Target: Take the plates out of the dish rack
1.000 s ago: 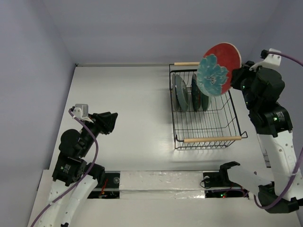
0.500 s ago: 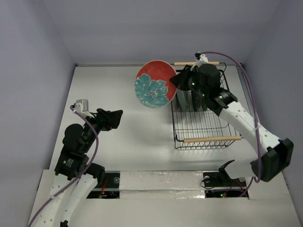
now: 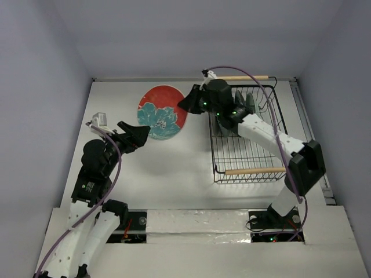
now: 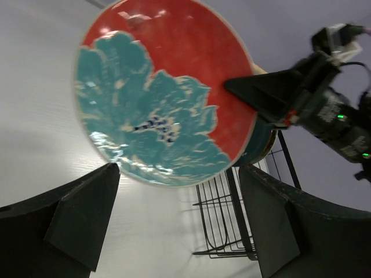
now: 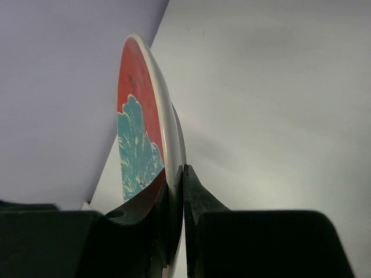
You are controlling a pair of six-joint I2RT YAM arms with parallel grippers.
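Note:
A red plate with a teal flower hangs tilted in the air over the table, left of the dish rack. My right gripper is shut on its right rim; in the right wrist view the plate stands edge-on with the rim pinched in the gripper. My left gripper is open just below and left of the plate, not touching it. In the left wrist view the plate fills the space above the wide-open gripper. Dark teal plates stand in the rack, partly hidden by the right arm.
The black wire rack has a wooden handle at its near end and another at its far end. The white table lies under the plate. Purple-grey walls close in the back and both sides.
The right arm has swung the red plate from above the rack leftward and down over the table. The left gripper has opened wide and moved up toward the plate.

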